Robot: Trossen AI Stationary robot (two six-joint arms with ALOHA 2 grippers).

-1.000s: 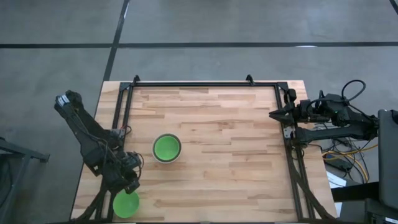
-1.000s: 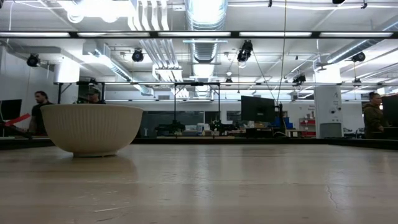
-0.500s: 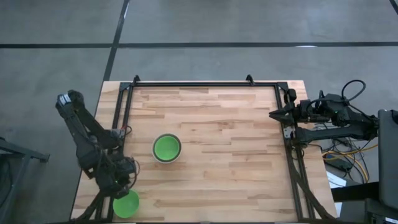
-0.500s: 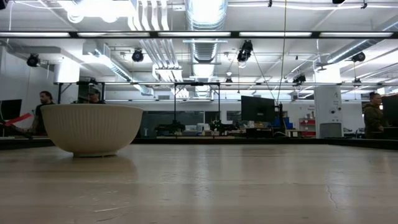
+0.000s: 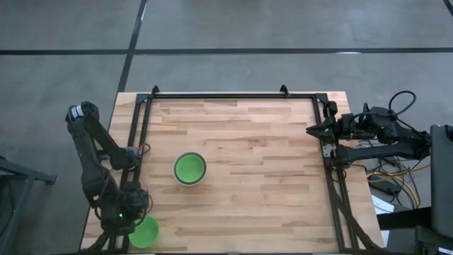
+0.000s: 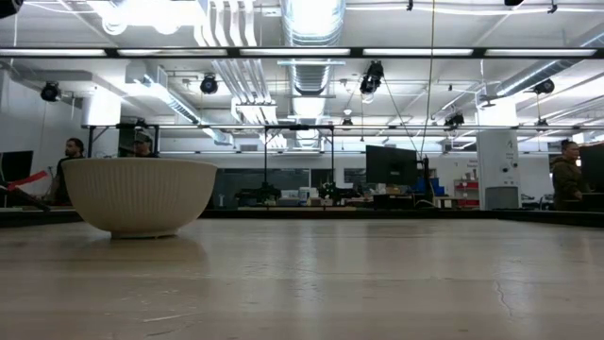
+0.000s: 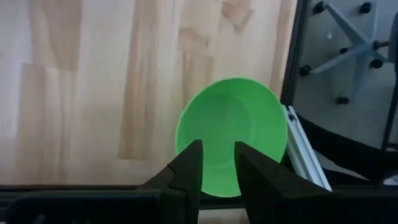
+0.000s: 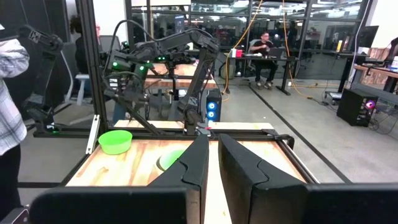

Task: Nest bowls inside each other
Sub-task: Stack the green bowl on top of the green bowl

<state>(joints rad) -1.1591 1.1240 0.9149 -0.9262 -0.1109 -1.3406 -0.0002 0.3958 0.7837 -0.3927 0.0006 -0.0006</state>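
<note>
A bright green bowl sits upright on its base at the table's near left corner, close to the frame rail; it shows in the middle of the left wrist view. A pale grey-white bowl with a green bowl nested inside stands left of the table's middle, and the low view shows its ribbed wall. My left gripper hovers open just left of and above the lone green bowl, pointing steeply down, with nothing between its fingers. My right gripper waits level at the right edge, shut.
A black frame rail runs round the table, with an aluminium rail right beside the lone bowl. Bare wood stretches from the bowls to the right arm. People stand in the room beyond.
My left gripper has swung toward the table's left edge and slightly toward the near edge, rolling about its own axis as it went. Its fingers have kept the same gap. The lone green bowl and the nested pair have stayed where they were.
</note>
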